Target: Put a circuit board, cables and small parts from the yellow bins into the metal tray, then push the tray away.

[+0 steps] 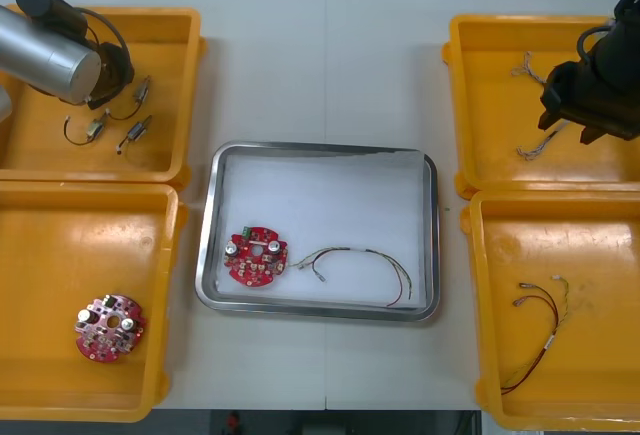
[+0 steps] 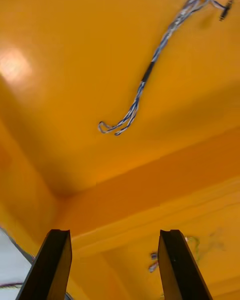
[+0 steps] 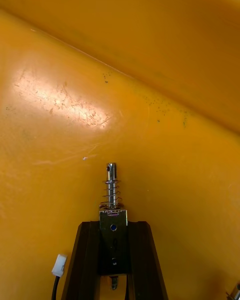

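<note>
- Light table point(image 1: 300, 65): central metal tray point(image 1: 432, 235) holds circuit board point(image 1: 257, 257), cable point(image 1: 360, 260).
- My left gripper point(image 3: 113, 226), over far-left yellow bin point(image 1: 170, 45), clamps a small metal part point(image 3: 112, 185) lengthwise; tray lies to its right.
- Right gripper point(image 2: 115, 245) hangs over far-right bin point(image 1: 500, 105), fingers apart.

You look steeply down on the surface point(image 1: 325, 65); wrist cameras peer closely into the far left bin point(image 3: 150, 110) and far right bin point(image 2: 60, 90).

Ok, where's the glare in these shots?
Right wrist view: bright patch on the right bin's floor, beyond the right hand. Left wrist view: streak on the left bin's scratched floor, beyond the small metal part the left hand grips. Front view: metal tray's rim gleams.
</note>
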Robot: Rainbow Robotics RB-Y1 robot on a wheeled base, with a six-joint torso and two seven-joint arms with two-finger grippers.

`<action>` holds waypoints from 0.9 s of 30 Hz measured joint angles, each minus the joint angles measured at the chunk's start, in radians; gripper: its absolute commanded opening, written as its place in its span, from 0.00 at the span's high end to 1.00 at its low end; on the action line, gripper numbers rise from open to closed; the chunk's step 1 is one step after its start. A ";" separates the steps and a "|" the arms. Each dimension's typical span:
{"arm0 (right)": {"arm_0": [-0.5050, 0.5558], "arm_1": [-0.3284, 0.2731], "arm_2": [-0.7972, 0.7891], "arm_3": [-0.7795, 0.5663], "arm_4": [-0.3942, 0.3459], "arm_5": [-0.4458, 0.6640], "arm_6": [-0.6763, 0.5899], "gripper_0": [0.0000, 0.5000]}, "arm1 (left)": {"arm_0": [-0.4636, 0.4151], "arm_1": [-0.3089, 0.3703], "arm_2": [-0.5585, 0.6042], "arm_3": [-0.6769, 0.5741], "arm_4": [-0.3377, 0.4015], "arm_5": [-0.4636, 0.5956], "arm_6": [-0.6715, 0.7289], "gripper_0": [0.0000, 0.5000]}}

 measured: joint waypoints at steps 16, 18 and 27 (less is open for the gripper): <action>-0.120 0.062 0.000 0.351 0.181 -0.175 -0.114 0.00 | 0.001 0.056 0.135 -0.074 0.091 0.213 -0.162 1.00; -0.125 0.075 0.000 0.389 0.195 -0.201 -0.114 0.00 | 0.001 0.071 0.163 -0.103 0.113 0.267 -0.247 1.00; -0.145 0.123 0.000 0.553 0.203 -0.297 -0.114 0.00 | 0.001 0.135 0.276 -0.274 0.182 0.544 -0.327 1.00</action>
